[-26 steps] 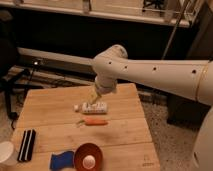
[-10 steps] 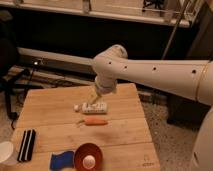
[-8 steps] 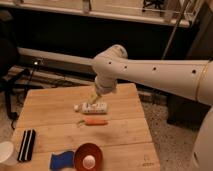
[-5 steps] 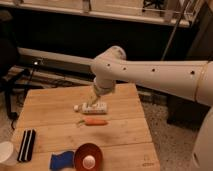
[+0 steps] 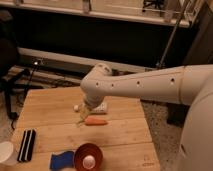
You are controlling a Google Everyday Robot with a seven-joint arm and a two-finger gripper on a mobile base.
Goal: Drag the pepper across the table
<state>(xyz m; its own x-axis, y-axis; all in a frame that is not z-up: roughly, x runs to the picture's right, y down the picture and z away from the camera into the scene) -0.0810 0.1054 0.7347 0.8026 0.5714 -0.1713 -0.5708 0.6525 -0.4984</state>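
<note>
Fingers' state not being shown | one gripper (image 5: pixel 84 114) being held just beside one slim orange-red pepper (image 5: pixel 95 121) | one light wooden plank table (image 5: pixel 122 136)

Place: a lab-like workroom, not a home.
Signs: speckled floor (image 5: pixel 161 122), slanted metal pole (image 5: pixel 173 35), cables (image 5: pixel 27 79) by a dark wall (image 5: pixel 75 35), 1 wooden desk (image 5: pixel 50 107).
Gripper: the gripper (image 5: pixel 84 114) hangs low over the desk's middle.

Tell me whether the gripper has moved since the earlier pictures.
Yes. The gripper has dropped down-left in view, away from the white bottle toward the pepper's stem end on the table.
</note>
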